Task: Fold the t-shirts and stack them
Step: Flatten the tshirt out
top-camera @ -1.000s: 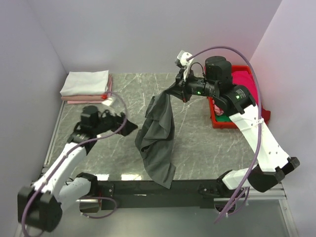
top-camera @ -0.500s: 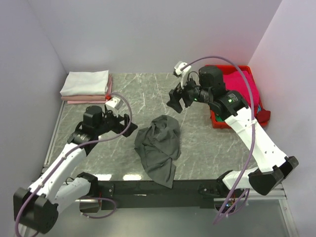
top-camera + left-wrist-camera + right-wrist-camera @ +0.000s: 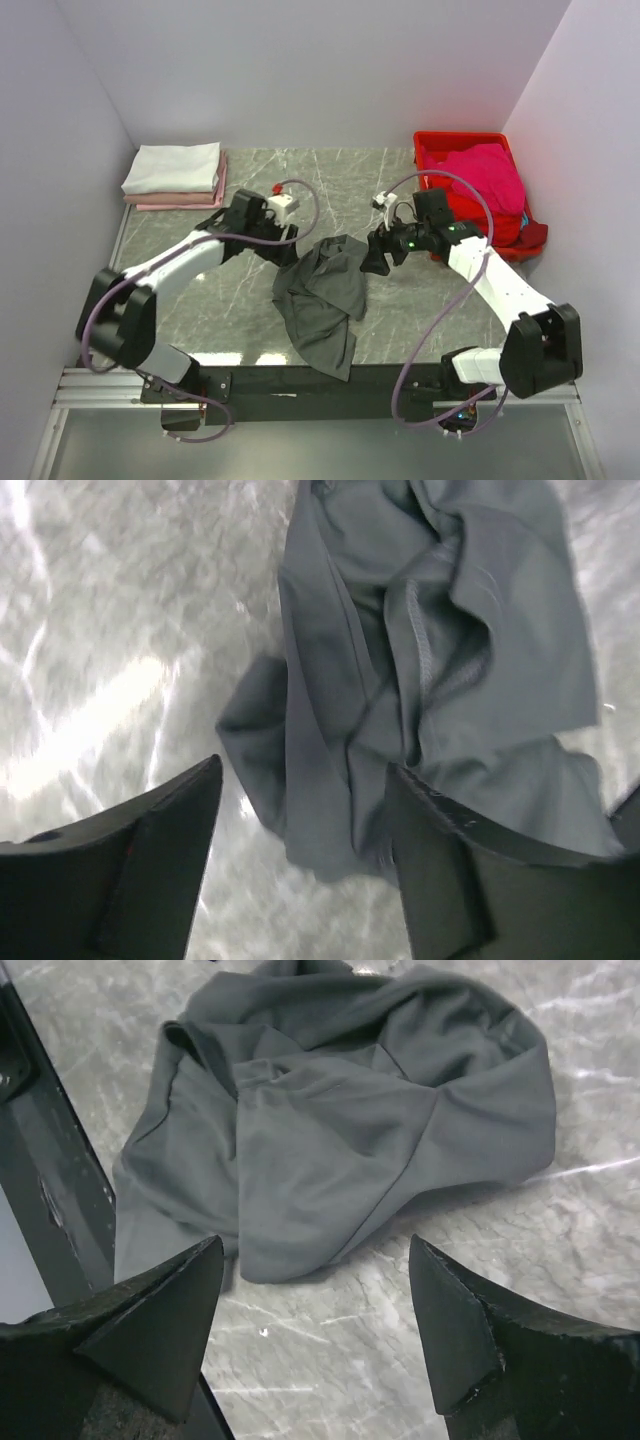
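Both arms have dropped low since a second ago, and the grey tee (image 3: 325, 300), let go, lies crumpled on the table (image 3: 230, 310), its long axis running from between them toward the near edge, where its tail seems to hang over. The left gripper (image 3: 285, 250) and right gripper (image 3: 372, 255) flank its far end about equally near, jaws wide and empty.
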`<move>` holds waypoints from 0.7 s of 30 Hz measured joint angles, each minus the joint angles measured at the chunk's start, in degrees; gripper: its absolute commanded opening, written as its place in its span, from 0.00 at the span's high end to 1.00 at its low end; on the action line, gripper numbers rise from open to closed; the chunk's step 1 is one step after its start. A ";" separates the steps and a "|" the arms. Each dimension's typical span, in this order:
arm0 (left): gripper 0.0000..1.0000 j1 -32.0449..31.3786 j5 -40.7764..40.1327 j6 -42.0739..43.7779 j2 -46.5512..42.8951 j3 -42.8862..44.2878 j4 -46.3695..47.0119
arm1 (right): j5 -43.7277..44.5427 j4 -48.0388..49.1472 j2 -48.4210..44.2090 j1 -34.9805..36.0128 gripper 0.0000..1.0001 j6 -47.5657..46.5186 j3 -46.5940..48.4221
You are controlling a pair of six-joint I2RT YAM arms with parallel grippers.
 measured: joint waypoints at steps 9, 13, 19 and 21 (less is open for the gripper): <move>0.52 -4.76 -5.66 2.49 17.27 11.17 -5.57 | 3.61 7.82 11.02 0.35 0.30 8.44 0.98; 0.74 -5.38 -6.21 2.56 20.28 11.30 -7.41 | 7.87 7.76 18.97 1.92 0.39 10.54 2.93; 0.99 -5.46 -6.60 3.06 20.55 12.26 -9.07 | 10.93 5.35 22.80 4.59 0.93 11.50 5.60; 1.00 -5.40 -7.72 3.04 19.89 12.55 -9.42 | 10.97 3.93 22.75 4.63 1.00 11.32 7.67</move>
